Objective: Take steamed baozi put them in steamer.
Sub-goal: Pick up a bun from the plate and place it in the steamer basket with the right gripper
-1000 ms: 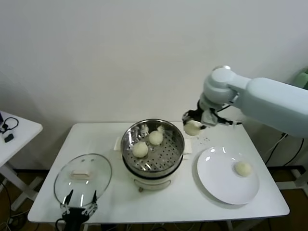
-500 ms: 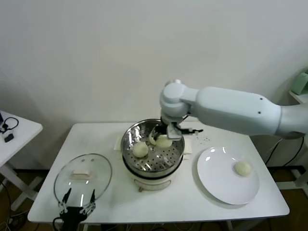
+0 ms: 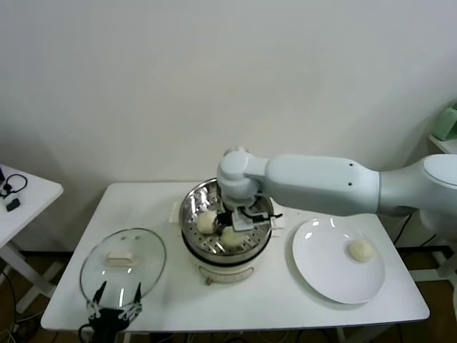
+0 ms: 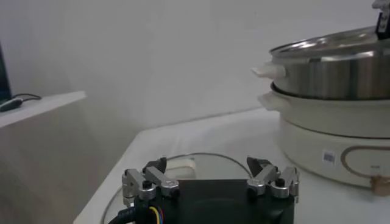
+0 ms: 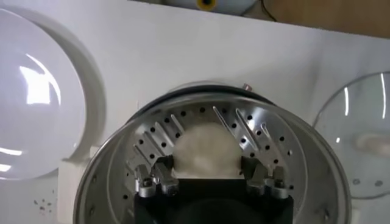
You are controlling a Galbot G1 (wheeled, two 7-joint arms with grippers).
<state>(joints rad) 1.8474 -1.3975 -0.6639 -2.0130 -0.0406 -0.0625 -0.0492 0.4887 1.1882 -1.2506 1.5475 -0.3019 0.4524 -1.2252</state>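
Baozi: one loose in steamer (image 3: 191, 214), another (image 5: 204, 151) low inside it, pinched between right gripper (image 5: 208, 176) jaws. One bun (image 3: 360, 249) left on plate (image 3: 321, 275). Fourth hidden. Left gripper (image 4: 210, 182) parked over lid (image 3: 100, 268), jaws spread.

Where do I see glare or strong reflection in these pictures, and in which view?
Head view: window-like highlights on the white plate and sheen on the glass lid. Right wrist view: the steamer floor mirrors the fingers around the baozi, and the plate glares brightly. Left wrist view: a soft sheen on the steamer wall.
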